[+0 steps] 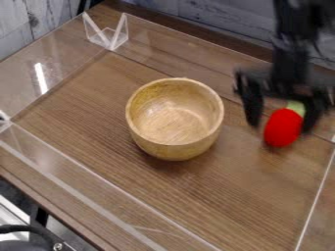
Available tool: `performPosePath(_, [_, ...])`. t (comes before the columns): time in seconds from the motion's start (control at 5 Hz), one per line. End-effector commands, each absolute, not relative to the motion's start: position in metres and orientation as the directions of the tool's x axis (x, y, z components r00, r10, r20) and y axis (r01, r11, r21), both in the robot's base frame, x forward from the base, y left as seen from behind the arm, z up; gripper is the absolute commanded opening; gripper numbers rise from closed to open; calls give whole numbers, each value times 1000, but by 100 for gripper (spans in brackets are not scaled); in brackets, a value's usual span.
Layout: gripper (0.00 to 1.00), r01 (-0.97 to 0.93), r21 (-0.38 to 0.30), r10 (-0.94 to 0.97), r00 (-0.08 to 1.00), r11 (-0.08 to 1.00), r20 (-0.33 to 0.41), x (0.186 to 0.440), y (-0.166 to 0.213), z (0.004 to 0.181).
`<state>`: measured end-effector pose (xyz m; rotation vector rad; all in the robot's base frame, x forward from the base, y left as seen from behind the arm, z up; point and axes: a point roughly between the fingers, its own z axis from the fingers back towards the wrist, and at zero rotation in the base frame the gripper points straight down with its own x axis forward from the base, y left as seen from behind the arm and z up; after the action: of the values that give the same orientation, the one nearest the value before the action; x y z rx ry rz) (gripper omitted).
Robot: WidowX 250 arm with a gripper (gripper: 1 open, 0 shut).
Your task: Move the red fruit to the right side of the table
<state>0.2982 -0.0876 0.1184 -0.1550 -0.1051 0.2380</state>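
Observation:
The red fruit, a small bright red toy with a pale green top, lies on the brown wood-grain table near its right edge. My gripper hangs blurred just above and behind the fruit. It is open, its dark fingers spread wide to either side. Nothing is gripped, and the fruit seems to rest on the tabletop between and in front of the fingertips.
A round wooden bowl with nothing in it stands mid-table, left of the fruit. Clear acrylic walls border the table. The right wall runs close beside the fruit, and a clear bracket sits at the back left corner.

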Motion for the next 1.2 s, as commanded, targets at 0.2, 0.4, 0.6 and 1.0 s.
performPosePath(0.2, [100,-104,-218,149,968,970,201,316,-56,187])
performPosePath(0.4, [100,-37,-199,79,975,979,206,309,-45,184])
performPosePath(0.6, [100,10,-188,28,980,982,196,304,-55,179])
performPosePath(1.0, [100,163,-156,-133,974,974,184,327,-49,163])
